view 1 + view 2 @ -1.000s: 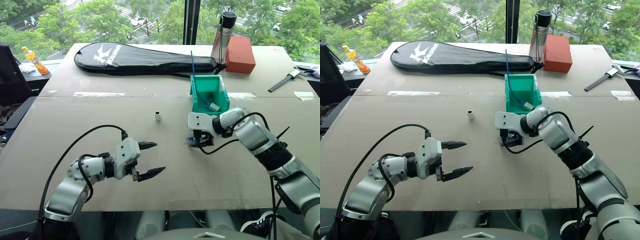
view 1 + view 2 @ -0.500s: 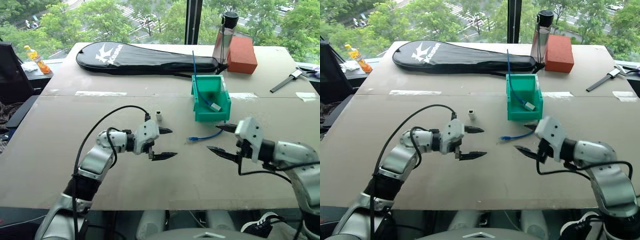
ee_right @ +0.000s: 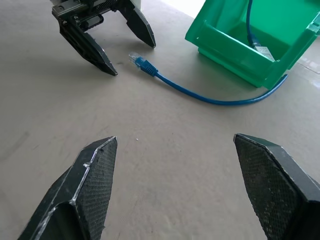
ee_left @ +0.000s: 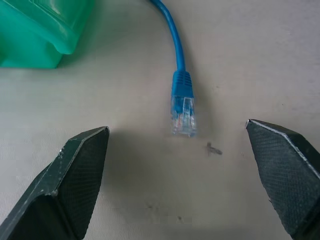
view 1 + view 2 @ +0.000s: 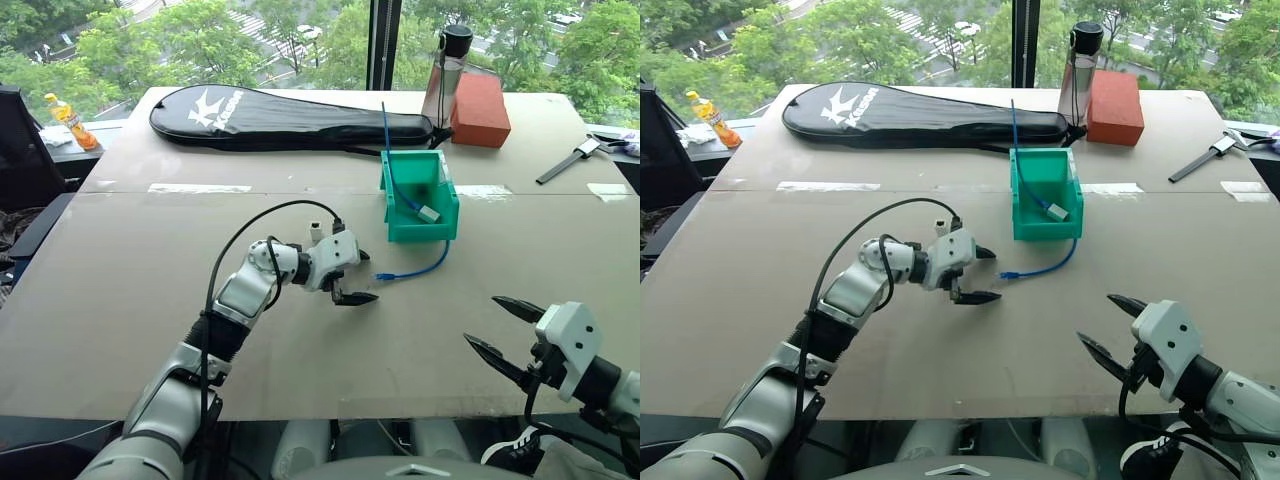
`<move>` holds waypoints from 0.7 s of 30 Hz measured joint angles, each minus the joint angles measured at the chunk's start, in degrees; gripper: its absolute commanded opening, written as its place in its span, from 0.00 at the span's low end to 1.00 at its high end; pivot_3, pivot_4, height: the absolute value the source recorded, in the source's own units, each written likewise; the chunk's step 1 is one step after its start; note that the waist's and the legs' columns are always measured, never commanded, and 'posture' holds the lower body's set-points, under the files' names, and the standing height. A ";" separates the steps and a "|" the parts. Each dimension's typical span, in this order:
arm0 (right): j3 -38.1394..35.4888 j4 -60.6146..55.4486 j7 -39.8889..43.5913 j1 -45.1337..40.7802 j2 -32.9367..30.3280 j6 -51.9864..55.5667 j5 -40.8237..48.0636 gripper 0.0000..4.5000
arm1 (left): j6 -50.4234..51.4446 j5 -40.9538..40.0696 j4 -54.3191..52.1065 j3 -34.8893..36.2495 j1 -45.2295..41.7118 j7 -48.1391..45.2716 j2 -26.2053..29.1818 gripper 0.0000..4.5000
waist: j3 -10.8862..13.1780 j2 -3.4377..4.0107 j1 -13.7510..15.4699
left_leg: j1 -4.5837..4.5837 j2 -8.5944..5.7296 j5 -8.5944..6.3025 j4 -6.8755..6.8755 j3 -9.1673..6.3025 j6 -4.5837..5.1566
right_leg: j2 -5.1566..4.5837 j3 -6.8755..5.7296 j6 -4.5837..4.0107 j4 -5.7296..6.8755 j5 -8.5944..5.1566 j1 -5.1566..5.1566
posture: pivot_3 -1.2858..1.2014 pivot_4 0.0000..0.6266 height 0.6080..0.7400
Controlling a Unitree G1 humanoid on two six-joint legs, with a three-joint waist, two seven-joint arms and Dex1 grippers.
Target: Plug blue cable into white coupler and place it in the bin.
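Left wrist view reveals blue cable [image 4: 182, 107] plug's clear tip.

The blue cable [image 5: 418, 270] lay on the table [image 5: 120, 290] before the bin [image 5: 420, 225], the white coupler [image 5: 316, 231] to its left.

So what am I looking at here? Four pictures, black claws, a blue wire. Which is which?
It is a two-armed robot at a table. Two pictures come from cameras in its head, looking down; two sit on its wrists, looking along the claws. The left gripper is open, the blue cable's clear plug lying between its fingers, not touching. The right gripper hangs open near the table's edge, holding nothing. The cable curves back beside the green bin, which holds another blue cord with a greyish-white block. A tiny white coupler stands by the left wrist.
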 measured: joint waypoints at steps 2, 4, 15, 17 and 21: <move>-0.01 1.36 0.13 0.64 -0.02 -2.05 0.04 0.81 | 1.23 0.49 -0.01 -0.06 -0.20 0.67 -0.63 0.88 | 0.00 0.00 0.01 | 0.00 0.00 0.00 0.00 -0.01 0.00 | 0.00 0.00 0.00 0.00 0.00 0.00 | 0.52 0.24 1.00; -0.01 2.15 0.11 0.73 -0.26 -3.46 0.23 0.81 | 2.41 1.08 -0.08 -0.09 -0.90 0.62 -0.65 0.73 | 0.00 0.00 0.02 | 0.00 0.00 0.00 0.00 -0.03 0.00 | 0.01 -0.02 -0.01 0.00 0.00 0.00 | 0.52 0.24 1.00; 1.39 2.41 -4.35 -2.51 0.05 0.77 5.59 0.81 | 2.12 1.10 -2.64 0.10 0.54 -1.42 0.67 0.00 | -0.01 -0.01 -0.04 | 0.01 0.03 0.00 -0.01 -0.03 0.00 | -0.03 0.00 -0.21 0.00 0.11 0.00 | 0.52 0.24 1.00; 3.49 2.35 -7.11 -4.19 2.92 4.83 9.97 0.81 | 0.98 -0.55 -4.23 0.20 2.45 -3.07 0.77 0.00 | 0.00 0.01 0.00 | -0.01 0.04 0.00 -0.03 -0.06 0.00 | -0.05 -0.01 -0.25 0.01 0.13 -0.02 | 0.52 0.24 1.00; 8.58 1.60 -13.63 -8.27 8.16 12.97 19.26 0.81 | -1.61 -6.53 -9.55 3.70 4.28 -4.95 0.19 0.00 | 0.01 -0.01 0.07 | -0.04 0.06 0.00 -0.01 -0.10 0.00 | -0.37 -0.01 -0.27 0.00 0.14 -0.03 | 0.52 0.24 1.00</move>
